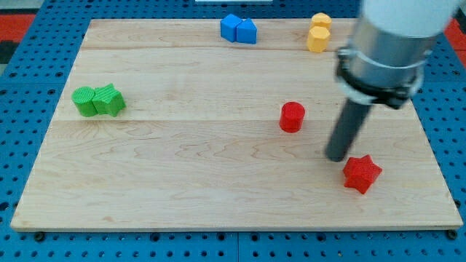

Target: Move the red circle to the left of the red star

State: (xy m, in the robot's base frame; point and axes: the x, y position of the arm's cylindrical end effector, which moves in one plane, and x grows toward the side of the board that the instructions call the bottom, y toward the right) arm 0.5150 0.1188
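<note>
This looked like a robotics lab bench rather than a home. A pale wooden board [182,182] lay on a blue perforated base [22,65], small coloured test blocks were scattered on it, and a grey robot arm [389,44] stood at the right.

The arm's grey housing [397,33] is blurred and cut off by the view's top edge. The two green blocks [98,100], two blue blocks [239,29] and two yellow blocks [318,32] sit pressed together in pairs, their exact shapes unclear.
</note>
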